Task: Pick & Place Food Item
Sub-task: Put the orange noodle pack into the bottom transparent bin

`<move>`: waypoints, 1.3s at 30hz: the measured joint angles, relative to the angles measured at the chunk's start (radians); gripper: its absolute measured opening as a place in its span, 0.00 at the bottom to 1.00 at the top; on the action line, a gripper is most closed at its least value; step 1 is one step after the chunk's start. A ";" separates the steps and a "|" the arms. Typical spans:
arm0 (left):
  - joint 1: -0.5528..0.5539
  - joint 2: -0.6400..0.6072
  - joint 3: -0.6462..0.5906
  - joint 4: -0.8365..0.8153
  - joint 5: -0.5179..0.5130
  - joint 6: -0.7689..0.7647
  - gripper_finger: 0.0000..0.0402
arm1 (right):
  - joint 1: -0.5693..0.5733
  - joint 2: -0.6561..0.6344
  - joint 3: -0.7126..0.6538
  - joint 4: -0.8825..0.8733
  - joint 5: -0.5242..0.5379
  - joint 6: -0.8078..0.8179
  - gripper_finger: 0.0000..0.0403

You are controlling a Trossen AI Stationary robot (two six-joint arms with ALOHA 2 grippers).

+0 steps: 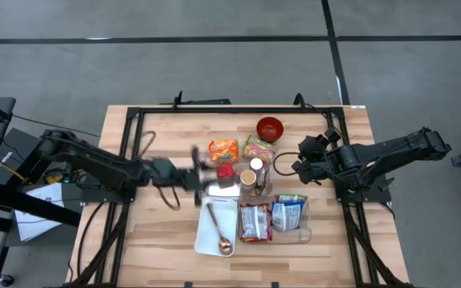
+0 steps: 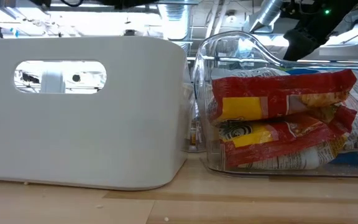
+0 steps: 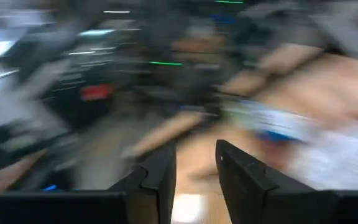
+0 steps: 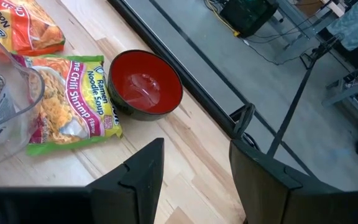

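Left tool, fingers parted and empty, high above the table.

Two noodle packets lie flat beside the red bowl. Several snack bags lie in the clear bin.

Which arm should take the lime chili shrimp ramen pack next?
Right. The right hand hovers open just beside the ramen pack, which shows in its wrist view beside the red bowl. The left hand is across the table, blurred.
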 joint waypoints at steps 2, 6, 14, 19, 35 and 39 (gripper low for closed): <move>0.031 -0.058 0.000 0.056 -0.132 -0.006 0.27 | 0.000 0.000 0.000 0.000 0.000 0.000 0.44; 0.130 -0.157 0.000 0.120 -0.219 -0.011 0.28 | 0.000 0.000 0.000 0.000 0.000 0.000 0.44; 0.405 -0.171 0.022 0.145 0.001 -0.106 0.27 | -0.001 0.000 0.000 0.003 0.000 0.000 0.44; 0.566 -0.038 0.128 0.038 0.084 -0.215 0.26 | -0.001 0.000 0.000 0.007 0.000 0.000 0.44; 0.715 0.319 0.393 -0.529 0.404 -0.246 0.27 | -0.001 0.000 0.000 -0.003 -0.008 0.000 0.44; 0.735 0.371 0.393 -0.707 0.510 -0.197 0.27 | -0.001 0.000 0.000 -0.003 -0.008 0.000 0.44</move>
